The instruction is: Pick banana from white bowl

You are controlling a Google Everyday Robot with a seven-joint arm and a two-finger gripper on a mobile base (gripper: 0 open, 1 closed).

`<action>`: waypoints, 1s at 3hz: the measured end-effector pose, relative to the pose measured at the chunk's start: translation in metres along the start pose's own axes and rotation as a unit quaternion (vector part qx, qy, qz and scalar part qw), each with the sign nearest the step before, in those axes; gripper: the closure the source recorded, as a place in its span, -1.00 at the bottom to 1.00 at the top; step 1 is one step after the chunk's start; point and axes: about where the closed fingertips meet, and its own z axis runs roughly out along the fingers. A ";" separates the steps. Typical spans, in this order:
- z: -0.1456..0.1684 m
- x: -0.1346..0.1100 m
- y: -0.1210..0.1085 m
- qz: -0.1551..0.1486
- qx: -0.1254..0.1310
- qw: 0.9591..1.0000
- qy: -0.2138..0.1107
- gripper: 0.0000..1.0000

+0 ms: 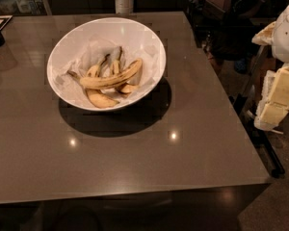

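The desk [135, 162] bears the white bowl [150, 41] holding the banana [113, 80]; my gripper [274, 104] hangs beyond the desk's right edge, open.

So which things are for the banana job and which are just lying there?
For the job:
long banana, lying across the others
white bowl holding it
gripper, out past the table's right edge

Just there:
two shorter bananas, in the bowl too
crumpled paper lining the bowl
table
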 end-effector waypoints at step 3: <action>0.004 -0.024 -0.003 -0.042 0.001 0.999 0.010 -1.00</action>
